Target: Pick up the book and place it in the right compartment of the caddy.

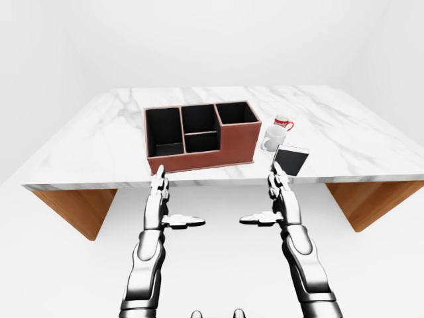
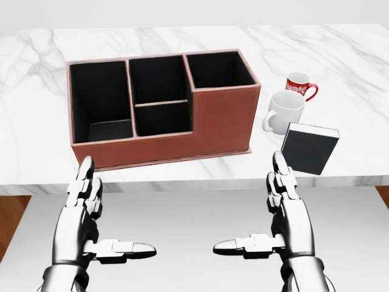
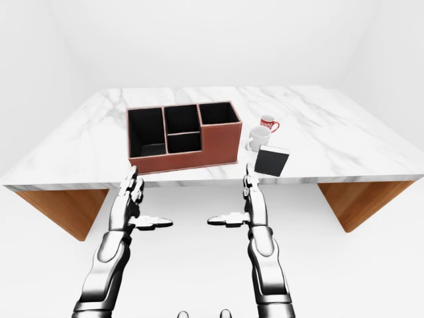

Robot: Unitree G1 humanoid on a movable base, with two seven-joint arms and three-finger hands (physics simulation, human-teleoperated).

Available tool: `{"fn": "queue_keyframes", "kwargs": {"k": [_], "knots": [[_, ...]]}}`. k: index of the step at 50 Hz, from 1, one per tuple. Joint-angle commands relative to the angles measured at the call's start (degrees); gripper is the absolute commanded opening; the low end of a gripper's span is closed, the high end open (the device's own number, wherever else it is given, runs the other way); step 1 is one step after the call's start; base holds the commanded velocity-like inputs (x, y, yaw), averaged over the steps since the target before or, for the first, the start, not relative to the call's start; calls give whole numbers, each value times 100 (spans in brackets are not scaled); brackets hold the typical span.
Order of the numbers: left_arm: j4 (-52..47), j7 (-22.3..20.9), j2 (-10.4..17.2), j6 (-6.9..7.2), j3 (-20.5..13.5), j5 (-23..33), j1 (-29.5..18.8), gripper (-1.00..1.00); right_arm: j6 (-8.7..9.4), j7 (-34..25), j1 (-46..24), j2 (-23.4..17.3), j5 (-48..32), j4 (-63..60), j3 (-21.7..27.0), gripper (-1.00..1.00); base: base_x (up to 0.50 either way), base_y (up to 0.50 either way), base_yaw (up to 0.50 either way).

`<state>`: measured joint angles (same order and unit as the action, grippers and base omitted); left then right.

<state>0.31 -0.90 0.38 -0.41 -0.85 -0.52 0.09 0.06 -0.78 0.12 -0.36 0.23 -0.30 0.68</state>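
A: Status: the book (image 2: 309,148) stands upright near the table (image 1: 93,149) edge, dark cover toward the robot, just right of the caddy (image 2: 163,109) in the head view. White mug (image 2: 282,112) sits just above it in the picture, red mug (image 2: 300,85) further up.

B: Hands?

A: Both spread, thumbs pointing inward, holding nothing. Right hand (image 2: 284,210) sits below the table edge, its fingertips (image 2: 279,163) just left of the book's lower corner in the picture. No contact visible. Left hand (image 2: 82,210) is under the caddy's left end, idle.

B: So the step is reach and grasp with the right.

A: Looks that way. The robot should bring the right hand up and rightward and pinch the book across its thin faces, thumb on one cover, fingers on the other.

B: Risk?

A: The book looks slightly tilted and is freestanding. A nudge probably tips it toward the white mug or off the edge. Best to close on it high, not push.

B: Target?

A: The tall right compartment (image 2: 217,69). It shows dark inside, nothing seen in it. The robot lifts clear of the wall, then lowers the book in upright.
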Motion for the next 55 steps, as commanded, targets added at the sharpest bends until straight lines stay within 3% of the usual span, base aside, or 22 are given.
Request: {"fn": "queue_keyframes", "kwargs": {"k": [1,5,11,12,18,25,27,29,31,40,46,55], "knots": [[-40,-131,81,-4,-162,-93,15,100,23,-128,20,-58,24,-64,99,100,0,0,0],[55,-136,74,-96,-146,-62,12,100,-14,-131,3,-57,40,0,115,100,0,0,0],[-111,-134,77,-6,-144,-51,56,100,4,-117,23,-61,45,-48,126,100,0,0,0],[-298,-178,49,85,-70,-92,98,100,231,-160,115,-51,221,-410,141,100,0,0,0],[-251,-185,67,138,-143,-132,57,100,341,-168,141,-63,238,-591,171,100,0,0,0],[-247,-174,67,162,-136,-112,57,100,245,-153,119,-64,171,-447,164,100,0,0,0],[-381,-175,88,259,-159,-104,73,100,372,-159,139,-71,208,-611,187,100,0,0,0],[-664,-126,158,427,-346,-173,74,100,494,-155,157,-119,297,-1077,308,100,0,0,0],[-914,-128,207,541,-564,-352,71,100,494,-132,172,-163,325,-1517,429,100,0,0,0],[-1847,215,463,541,-1649,-1045,52,100,494,-122,164,-367,614,-3097,1274,100,0,0,0],[-1828,333,518,541,-1875,-1237,45,100,494,-212,180,-375,695,-3238,1554,100,0,0,0],[-1797,407,528,541,-1893,-1283,64,100,494,-229,173,-376,781,-3314,1643,100,0,0,0]]}}
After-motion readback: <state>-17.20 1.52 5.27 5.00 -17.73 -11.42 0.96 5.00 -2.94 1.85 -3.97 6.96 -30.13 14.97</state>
